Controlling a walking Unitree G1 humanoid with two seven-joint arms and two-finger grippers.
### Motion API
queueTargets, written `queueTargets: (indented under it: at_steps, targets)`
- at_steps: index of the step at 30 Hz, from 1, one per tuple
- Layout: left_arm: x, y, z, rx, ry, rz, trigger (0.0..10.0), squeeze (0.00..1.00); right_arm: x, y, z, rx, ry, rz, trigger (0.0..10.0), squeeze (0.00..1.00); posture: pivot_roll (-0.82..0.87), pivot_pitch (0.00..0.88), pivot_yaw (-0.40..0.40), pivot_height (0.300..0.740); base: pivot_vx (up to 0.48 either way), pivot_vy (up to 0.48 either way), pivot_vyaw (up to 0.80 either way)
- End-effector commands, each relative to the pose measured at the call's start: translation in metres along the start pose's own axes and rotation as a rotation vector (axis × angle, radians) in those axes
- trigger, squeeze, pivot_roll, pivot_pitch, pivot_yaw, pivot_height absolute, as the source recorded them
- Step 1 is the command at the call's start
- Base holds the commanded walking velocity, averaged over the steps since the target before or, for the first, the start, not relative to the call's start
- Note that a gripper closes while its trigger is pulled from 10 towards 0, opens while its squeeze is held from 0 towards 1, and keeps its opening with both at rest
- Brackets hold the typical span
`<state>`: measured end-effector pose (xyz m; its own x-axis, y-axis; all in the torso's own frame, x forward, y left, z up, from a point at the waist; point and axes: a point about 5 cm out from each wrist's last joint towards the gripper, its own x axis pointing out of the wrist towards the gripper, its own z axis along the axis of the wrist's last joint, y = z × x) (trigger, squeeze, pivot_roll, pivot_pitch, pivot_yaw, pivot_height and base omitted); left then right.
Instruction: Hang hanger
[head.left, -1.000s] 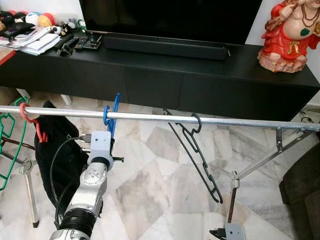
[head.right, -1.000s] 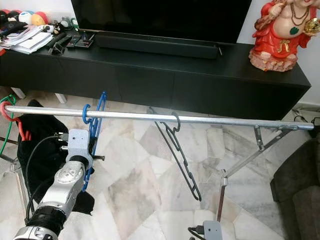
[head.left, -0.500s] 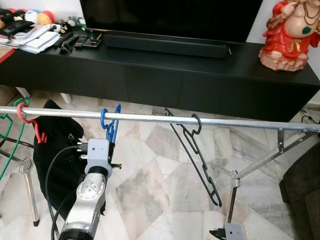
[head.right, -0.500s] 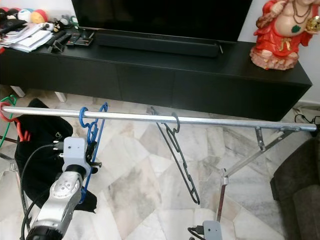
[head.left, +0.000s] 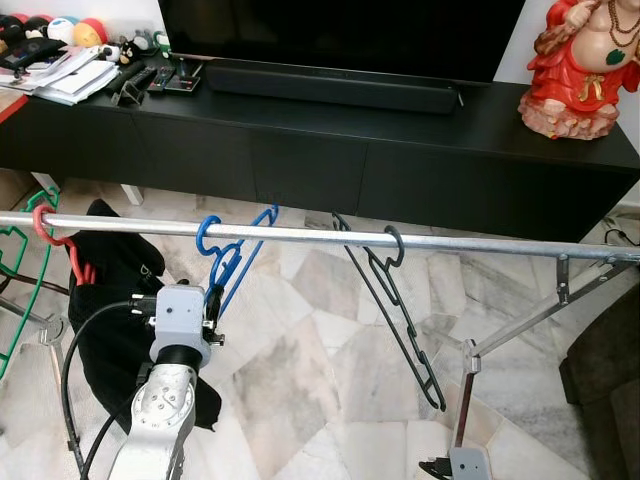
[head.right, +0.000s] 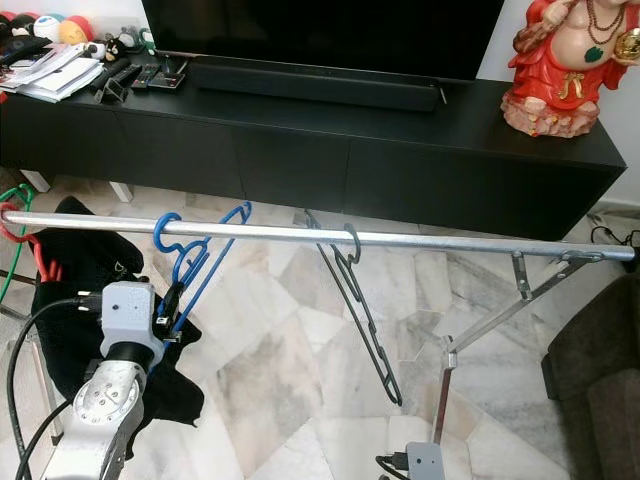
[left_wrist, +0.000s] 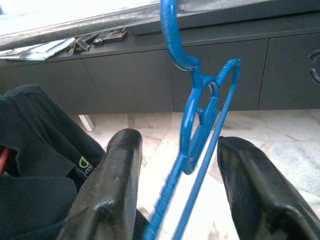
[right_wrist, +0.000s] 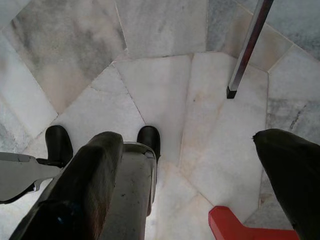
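Eye views: blue hanger (head.left: 232, 262) hooked on rail (head.left: 330, 236), tilted; release step. Left wrist: my left gripper (left_wrist: 175, 200) spread, hanger between fingers, contact unclear. Right wrist: right gripper (right_wrist: 192, 190) spread, idle over floor. Next: back left arm clear.

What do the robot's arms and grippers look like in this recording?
The left arm is silver metal with a rounded joint housing, topped by a pale blue-grey boxy wrist block, with a black cable looping along its side. The left gripper has two long, glossy black fingers with rounded tips. The right gripper has the same thick black fingers; a similar grey block with a cable shows at the bottom edge.
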<state>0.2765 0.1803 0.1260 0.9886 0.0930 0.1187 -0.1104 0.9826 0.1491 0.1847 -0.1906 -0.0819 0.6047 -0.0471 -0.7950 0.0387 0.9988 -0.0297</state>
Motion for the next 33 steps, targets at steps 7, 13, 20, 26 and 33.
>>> queueTargets:
  at_steps: [7,13,20,26,33]
  targets:
    - [-0.019,0.000,-0.007,0.041,0.010,-0.058,10.0,0.40,-0.002,0.001,-0.010,0.004,0.029,-0.004,10.0,0.00,-0.05,0.160,0.005,0.740,0.000,0.000,0.00]
    - [-0.030,0.005,-0.008,0.036,0.016,-0.036,10.0,0.00,-0.002,0.000,-0.009,0.019,0.022,-0.011,10.0,0.00,-0.05,0.168,0.001,0.740,0.000,0.000,0.00]
    - [-0.028,0.006,-0.006,0.025,0.009,-0.014,10.0,0.00,-0.001,0.000,-0.008,0.017,0.023,-0.012,10.0,0.00,-0.05,0.176,0.005,0.740,0.000,0.000,0.00]
    - [-0.028,0.006,-0.006,0.013,0.010,-0.013,10.0,0.00,-0.001,0.001,-0.008,0.020,0.021,-0.013,10.0,0.00,-0.05,0.178,0.007,0.740,0.000,0.000,0.00]
    - [-0.029,0.005,-0.007,0.001,0.005,-0.013,10.0,0.00,-0.001,0.000,-0.008,0.020,0.022,-0.014,10.0,0.00,-0.05,0.180,0.006,0.740,0.000,0.000,0.00]
